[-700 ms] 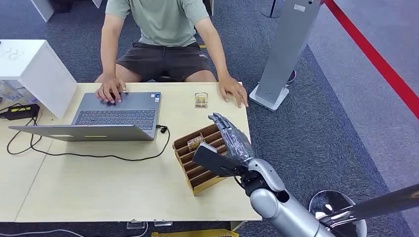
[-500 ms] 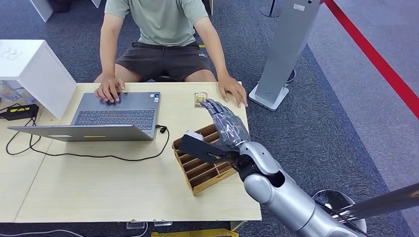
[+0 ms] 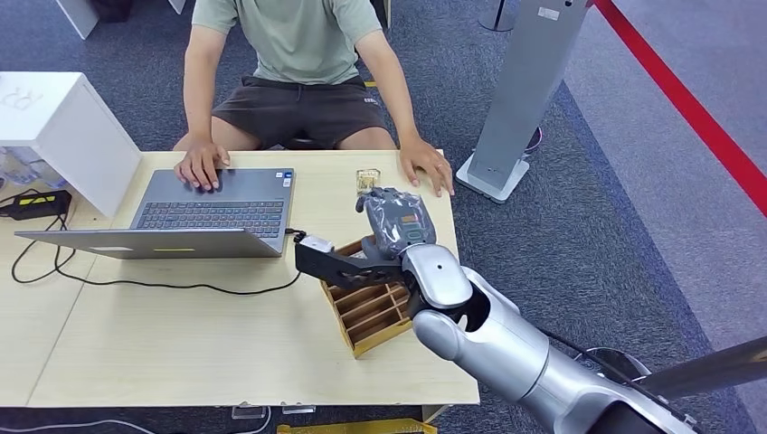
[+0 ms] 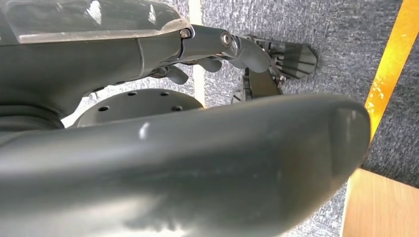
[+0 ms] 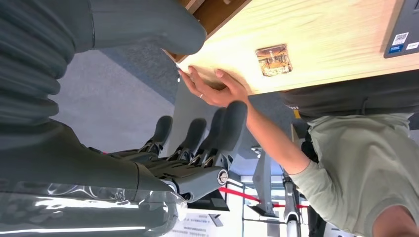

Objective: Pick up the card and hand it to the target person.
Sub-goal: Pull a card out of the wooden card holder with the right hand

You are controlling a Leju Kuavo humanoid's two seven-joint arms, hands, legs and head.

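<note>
A small gold-brown card [image 3: 368, 181] [image 5: 273, 60] lies flat on the wooden table [image 3: 181, 334], just left of the seated person's hand [image 3: 427, 165] [image 5: 212, 86]. My right hand [image 3: 393, 226] hovers over the far end of a slotted wooden card holder [image 3: 366, 312], fingers [image 5: 197, 138] spread and holding nothing, its wrist camera bracket sticking out past the holder's left edge. The hand covers the holder's upper slots. Its fingertips are well above the table, clear of the loose card. My left hand [image 4: 237, 49] hangs over grey carpet with nothing in it.
The person [image 3: 289, 54] sits at the table's far side, one hand on an open laptop [image 3: 213, 203]. A black cable [image 3: 181, 285] runs across the table. A white box [image 3: 63, 117] stands at the left, a grey pillar stand [image 3: 525, 90] on the carpet at the right.
My right hand has moved a little left and up over the card holder, turning slightly. Its wrist camera bracket now reaches past the holder's left edge. The person and the loose card have stayed put.
</note>
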